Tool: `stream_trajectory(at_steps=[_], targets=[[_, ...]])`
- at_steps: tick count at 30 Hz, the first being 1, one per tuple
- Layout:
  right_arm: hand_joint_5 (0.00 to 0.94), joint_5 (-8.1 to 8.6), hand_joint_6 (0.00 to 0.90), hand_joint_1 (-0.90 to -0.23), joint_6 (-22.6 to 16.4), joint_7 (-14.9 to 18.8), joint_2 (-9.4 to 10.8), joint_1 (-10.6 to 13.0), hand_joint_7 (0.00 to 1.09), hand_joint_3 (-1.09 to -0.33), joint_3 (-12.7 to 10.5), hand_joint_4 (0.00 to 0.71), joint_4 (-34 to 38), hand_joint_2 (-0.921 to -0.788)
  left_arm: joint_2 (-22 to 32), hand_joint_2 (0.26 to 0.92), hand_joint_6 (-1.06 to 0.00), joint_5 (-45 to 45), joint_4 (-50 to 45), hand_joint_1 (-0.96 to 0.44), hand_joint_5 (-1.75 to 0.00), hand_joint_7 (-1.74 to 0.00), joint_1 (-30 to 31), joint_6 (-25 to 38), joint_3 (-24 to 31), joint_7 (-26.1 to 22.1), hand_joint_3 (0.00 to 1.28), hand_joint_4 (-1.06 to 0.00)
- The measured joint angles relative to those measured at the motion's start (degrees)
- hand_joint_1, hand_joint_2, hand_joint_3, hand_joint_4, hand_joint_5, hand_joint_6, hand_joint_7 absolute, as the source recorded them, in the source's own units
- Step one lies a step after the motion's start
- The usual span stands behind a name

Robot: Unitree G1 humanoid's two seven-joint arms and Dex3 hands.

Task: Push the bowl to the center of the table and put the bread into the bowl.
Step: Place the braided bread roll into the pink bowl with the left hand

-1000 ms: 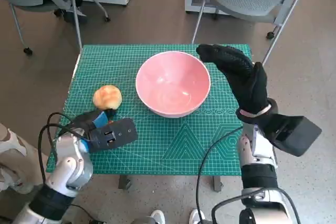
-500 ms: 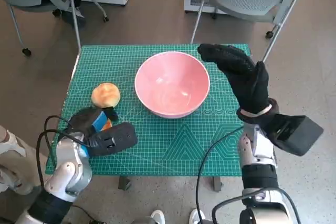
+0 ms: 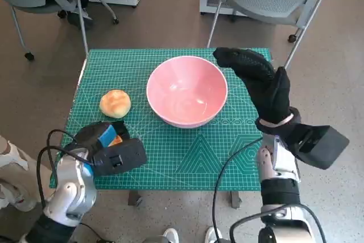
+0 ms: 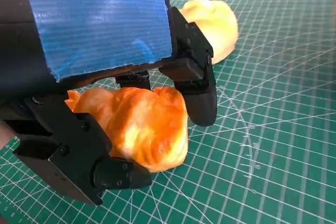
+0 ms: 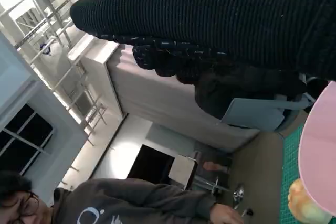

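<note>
Near the table's (image 3: 187,163) front left corner, the left hand (image 3: 105,140) grips an orange bread piece (image 4: 139,124) between its black fingers (image 4: 197,90), the piece touching the green mat (image 3: 199,152). Its long axis cannot be told. Just beyond it, toward the left edge, a round pale bun (image 3: 115,103) lies apart from the hand. The pink bowl (image 3: 187,90) stands upright, mouth up, about mid-table toward the far edge. The gloved right hand (image 3: 259,81) is raised beside the bowl's right rim, fingers together, holding nothing.
</note>
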Motion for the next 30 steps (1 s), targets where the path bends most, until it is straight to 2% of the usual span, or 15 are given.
stream_trajectory(at_steps=[10, 21, 30], targets=[[0.001, 0.01, -0.001, -0.668, 0.0, 0.0, 0.2, 0.0, 0.27, -0.884, -0.2, 0.075, 0.0, -0.921, 0.0, 0.68, -0.71, 0.0, -4.7, 0.0, -1.39, -0.98, 0.6, -0.4, 0.9, -1.9, 0.49, -0.69], [0.001, 0.08, -0.001, -0.668, 0.0, 0.0, 0.2, 0.0, 0.27, -0.884, -0.7, 0.075, 0.3, -0.921, 0.5, 0.667, -0.76, 0.4, -12.9, 0.0, -1.35, -0.92, -0.7, -0.4, 3.3, -6.2, 0.47, -0.73], [0.0, 0.07, -0.001, -0.665, 0.0, 0.0, 0.3, -0.2, 0.27, -0.887, -0.8, 0.074, 0.3, -0.921, 0.6, 0.675, -0.76, 0.9, -18.7, 0.0, -1.28, -0.92, -5.9, -0.4, 5.0, -9.2, 0.44, -0.77]])
